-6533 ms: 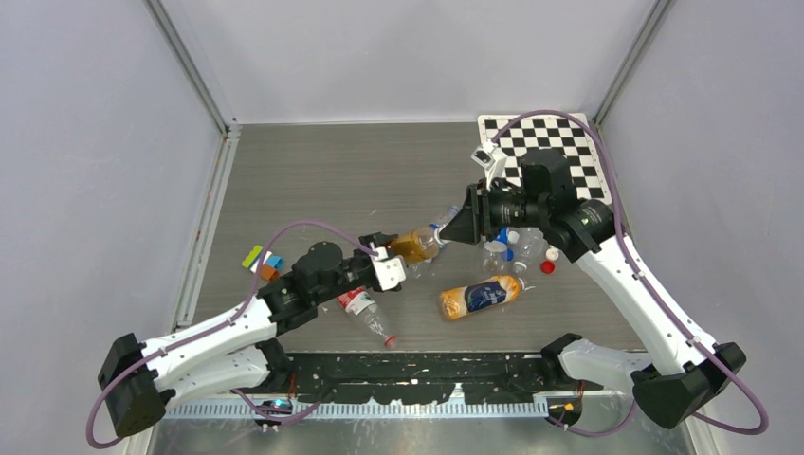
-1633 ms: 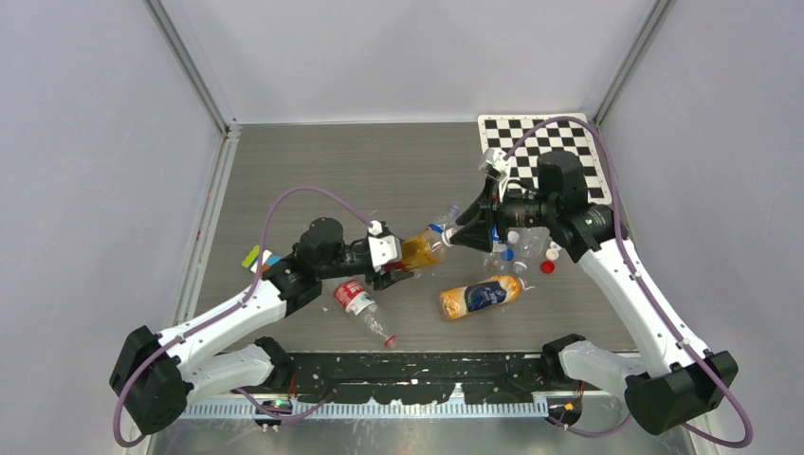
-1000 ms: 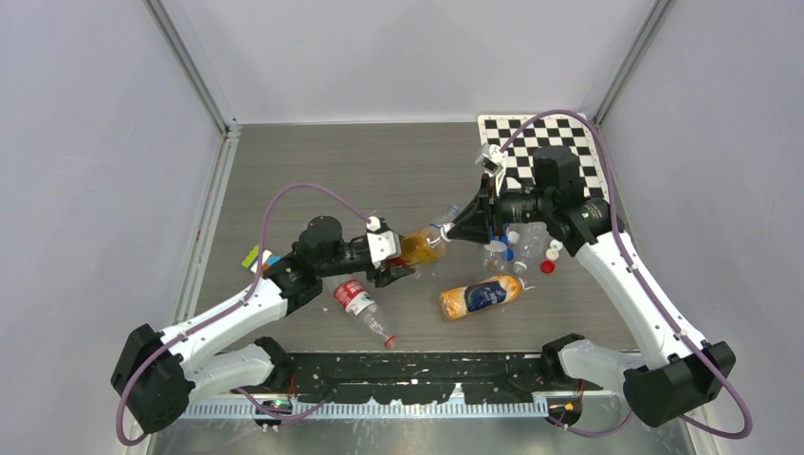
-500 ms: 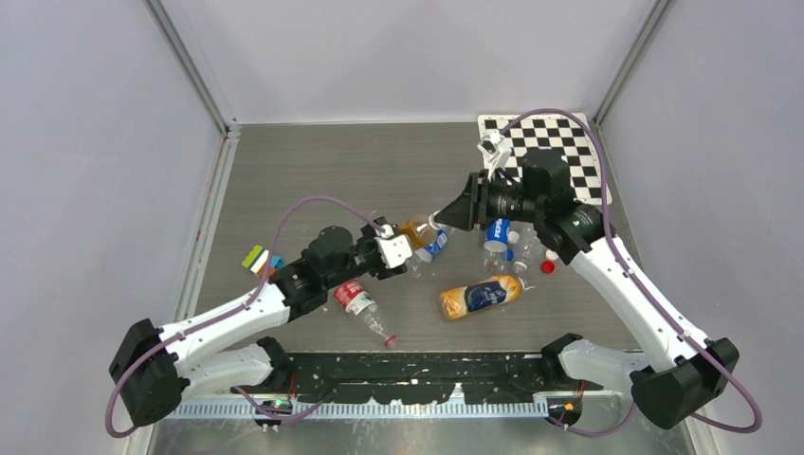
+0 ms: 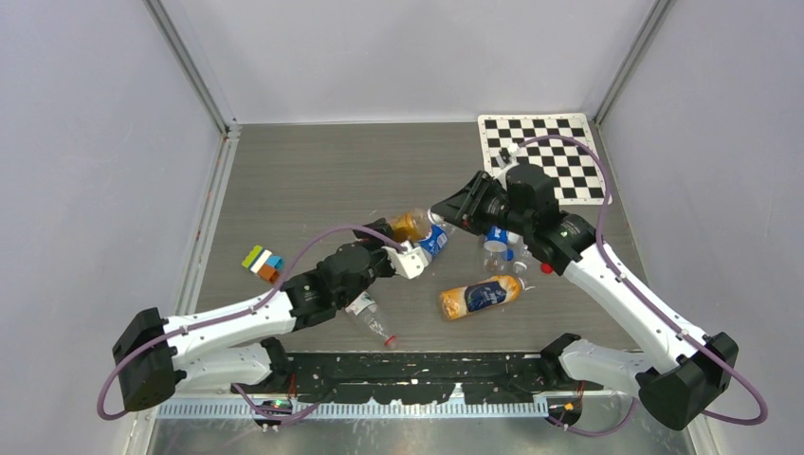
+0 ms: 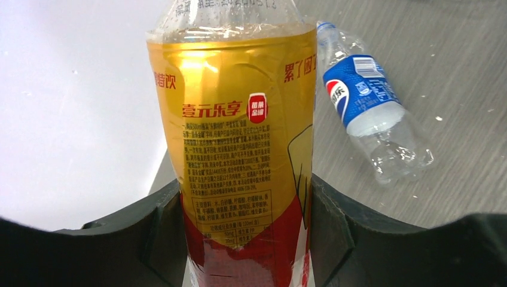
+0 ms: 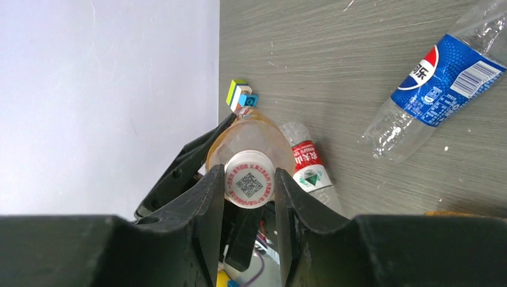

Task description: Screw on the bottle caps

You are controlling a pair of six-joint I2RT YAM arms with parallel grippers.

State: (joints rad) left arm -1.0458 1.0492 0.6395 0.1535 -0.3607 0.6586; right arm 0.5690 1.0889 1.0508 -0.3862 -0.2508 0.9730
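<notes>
Two grips carry this moment. The left gripper is clamped around the lower body of a clear plastic bottle with a yellow-and-red label, holding it clear of the grey wood-grain table. The right gripper pinches a small round white screw cap printed with a red ring and a code square, which sits at that bottle's mouth. Whether its thread has caught cannot be told. A loose red cap lies on the table near the right arm, with a few pale ones beside it.

The likeliest fault is cross-threading: if the cap meets the neck at a slant, turning would jam it crooked. The bottle's thin wall may also give under the left fingers, so that the bottle spins along with the cap and nothing tightens. Only a narrow part of each right finger bears on the cap, so a slip could drop it towards the clear bottle with a blue label lying below.
</notes>
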